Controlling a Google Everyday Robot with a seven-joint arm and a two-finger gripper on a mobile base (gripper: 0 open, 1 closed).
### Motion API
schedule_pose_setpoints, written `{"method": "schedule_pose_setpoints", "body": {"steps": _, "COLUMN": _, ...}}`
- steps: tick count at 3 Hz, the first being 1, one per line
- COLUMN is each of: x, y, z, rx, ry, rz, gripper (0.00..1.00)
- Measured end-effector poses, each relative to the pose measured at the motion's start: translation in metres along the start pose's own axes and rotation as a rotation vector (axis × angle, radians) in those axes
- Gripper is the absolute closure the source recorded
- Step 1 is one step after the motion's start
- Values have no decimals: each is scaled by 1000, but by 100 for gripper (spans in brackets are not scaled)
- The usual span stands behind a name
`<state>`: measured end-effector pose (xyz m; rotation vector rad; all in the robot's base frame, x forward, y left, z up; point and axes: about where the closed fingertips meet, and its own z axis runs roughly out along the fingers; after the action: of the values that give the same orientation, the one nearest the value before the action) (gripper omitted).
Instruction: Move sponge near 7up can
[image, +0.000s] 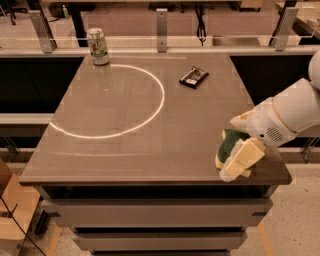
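Observation:
The sponge, dark green on top with a pale yellow base, lies at the front right corner of the table, close to the right edge. My gripper is low over the sponge's near right side and covers much of it, so only the green far left part shows. The white arm comes in from the right. The 7up can stands upright at the far left corner of the table, a long way from the sponge.
A flat black packet lies at the far right of the grey table. A bright ring of light marks the tabletop's left middle. A rail with metal posts runs behind the table. A cardboard box sits on the floor at left.

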<state>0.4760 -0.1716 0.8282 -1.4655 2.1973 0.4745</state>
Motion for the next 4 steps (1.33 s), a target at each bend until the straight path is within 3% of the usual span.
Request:
{"method": "schedule_pose_setpoints", "body": {"steps": 1, "x": 7, "y": -6, "z": 4, "rx": 12, "ry": 9, "rz": 31, "gripper": 18}}
{"method": "schedule_pose_setpoints", "body": {"steps": 2, "x": -2, "y": -14, "z": -7, "rx": 43, "ry": 16, "rz": 22, "gripper": 42}}
{"method": "schedule_pose_setpoints", "body": {"steps": 3, "x": -23, "y": -22, "z": -19, "rx": 66, "ry": 7, "rz": -23, "gripper": 65}}
{"method": "schedule_pose_setpoints", "body": {"steps": 4, "x": -66, "y": -42, "z": -34, "rx": 101, "ry": -56, "rz": -110, "gripper": 88}}
